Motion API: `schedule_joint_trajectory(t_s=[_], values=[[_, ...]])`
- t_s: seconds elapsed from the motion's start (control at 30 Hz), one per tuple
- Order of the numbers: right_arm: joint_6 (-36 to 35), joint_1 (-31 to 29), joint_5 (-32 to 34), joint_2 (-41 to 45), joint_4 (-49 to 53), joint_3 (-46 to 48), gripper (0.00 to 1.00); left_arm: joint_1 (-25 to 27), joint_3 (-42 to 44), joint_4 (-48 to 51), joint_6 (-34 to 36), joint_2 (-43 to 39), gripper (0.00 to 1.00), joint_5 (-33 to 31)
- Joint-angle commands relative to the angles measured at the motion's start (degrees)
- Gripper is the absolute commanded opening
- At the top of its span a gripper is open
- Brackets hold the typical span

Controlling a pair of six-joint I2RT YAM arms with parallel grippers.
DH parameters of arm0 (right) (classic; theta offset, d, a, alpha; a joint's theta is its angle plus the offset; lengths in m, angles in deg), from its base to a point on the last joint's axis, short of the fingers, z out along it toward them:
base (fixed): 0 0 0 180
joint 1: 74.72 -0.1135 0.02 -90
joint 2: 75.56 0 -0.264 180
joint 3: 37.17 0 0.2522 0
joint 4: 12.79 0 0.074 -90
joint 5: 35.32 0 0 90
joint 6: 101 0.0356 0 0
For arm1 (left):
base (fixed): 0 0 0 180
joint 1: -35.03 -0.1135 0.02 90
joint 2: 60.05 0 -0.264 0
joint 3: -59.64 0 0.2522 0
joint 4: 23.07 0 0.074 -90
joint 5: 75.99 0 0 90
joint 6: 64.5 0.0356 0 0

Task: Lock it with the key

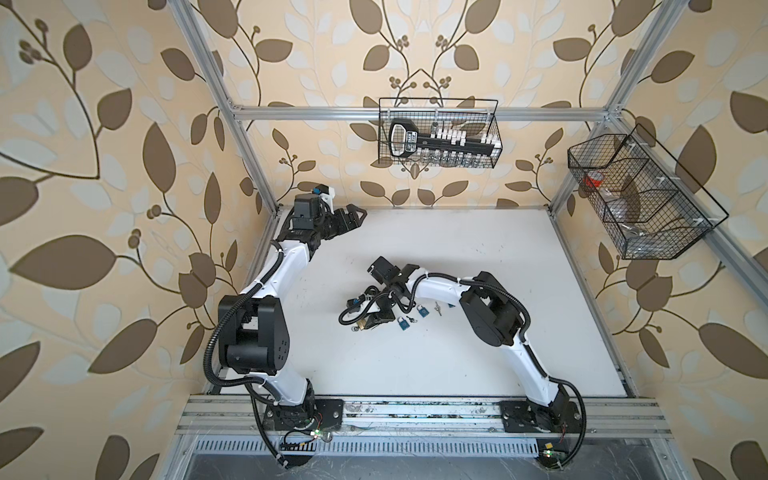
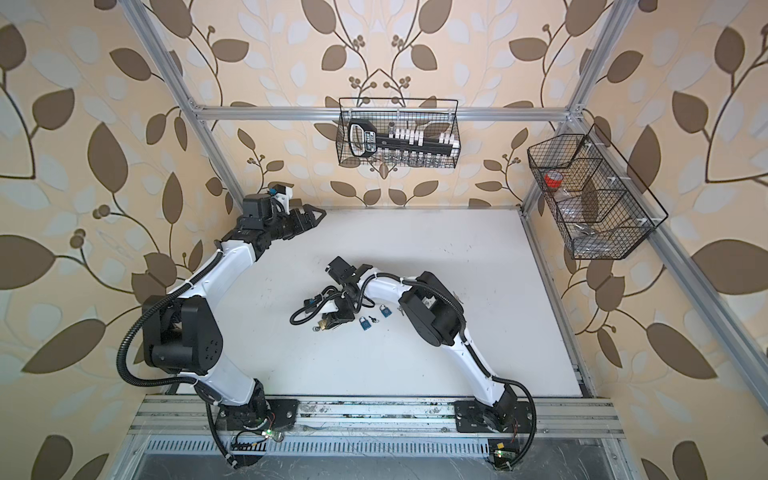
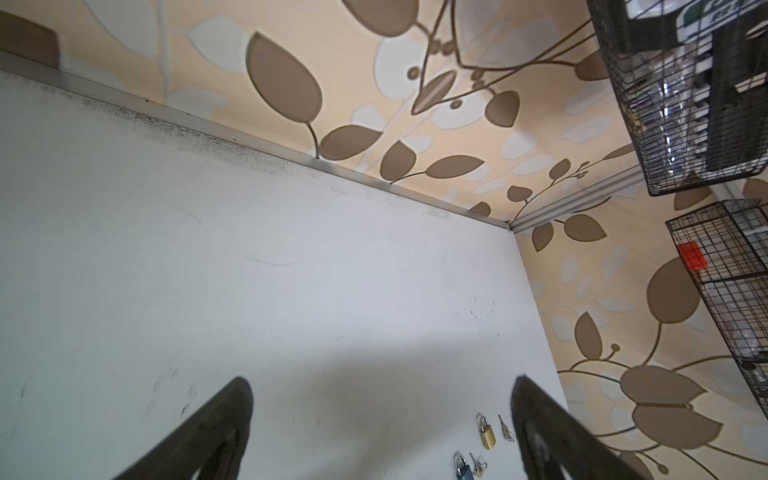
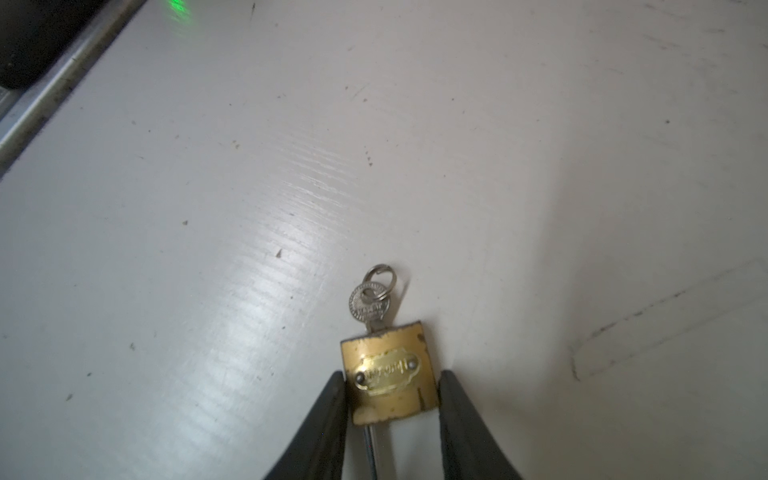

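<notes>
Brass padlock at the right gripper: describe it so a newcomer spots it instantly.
On the white tabletop, find the right gripper, down near the middle. Between its black fingers lies a small brass padlock with a silver key stuck in its keyhole. Its nearest neighbours are two small blue padlocks; a second brass padlock lies free, keys beside it.

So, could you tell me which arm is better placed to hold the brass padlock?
The right arm: its jaws clamp the brass padlock, key inserted. The left arm hangs far off, jaws open.
</notes>
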Motion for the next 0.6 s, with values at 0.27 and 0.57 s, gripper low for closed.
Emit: schedule_joint_trajectory(t_s=[0.27,0.57], values=[[13.06,1.77,-0.58,14.82,-26.47,15.16,0.0,-1.39,-0.96,-3.78,-1.5,-1.31,0.97,1.95],[28.47,6.61,2.31,42.24,-48.34,41.77,0.0,-0.96,-2.93,-5.71,-1.42,-0.89,0.95,8.59]])
